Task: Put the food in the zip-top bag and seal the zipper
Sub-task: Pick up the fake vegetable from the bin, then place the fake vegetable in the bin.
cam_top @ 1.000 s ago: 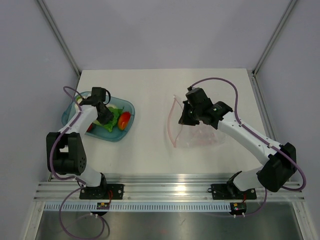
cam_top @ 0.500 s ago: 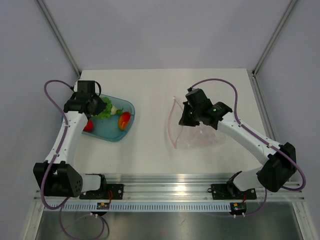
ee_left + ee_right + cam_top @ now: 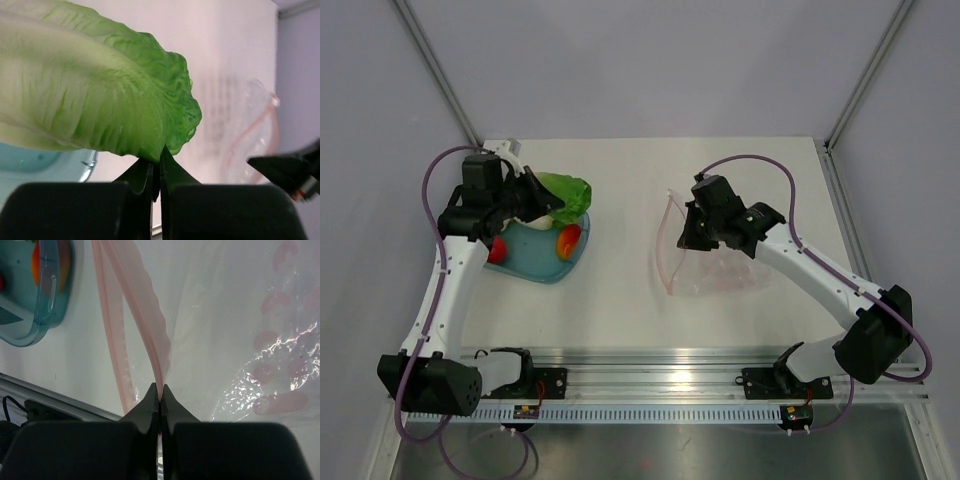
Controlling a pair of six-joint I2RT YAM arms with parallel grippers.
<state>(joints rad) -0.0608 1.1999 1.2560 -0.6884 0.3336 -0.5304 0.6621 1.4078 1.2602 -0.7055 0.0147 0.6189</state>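
Note:
My left gripper (image 3: 536,203) is shut on the edge of a green lettuce leaf (image 3: 566,194), one piece of the food, held in the air over the far rim of the teal bowl (image 3: 535,267). In the left wrist view the leaf (image 3: 100,90) fills the upper left above the shut fingertips (image 3: 159,154). An orange-red piece (image 3: 567,240) and a red piece (image 3: 498,250) lie in the bowl. The clear zip-top bag (image 3: 720,272) lies mid-right, its mouth facing left. My right gripper (image 3: 692,235) is shut on the upper lip's pink zipper (image 3: 150,330), holding the mouth open.
An aluminium rail (image 3: 660,385) runs along the near edge with both arm bases on it. Grey walls and slanted frame posts (image 3: 865,75) enclose the white table (image 3: 620,300). The bowl (image 3: 47,300) shows at the top left of the right wrist view.
My left gripper closed on the lettuce leaf in the bowl and lifted it up and to the right. The right arm and the bag have not moved.

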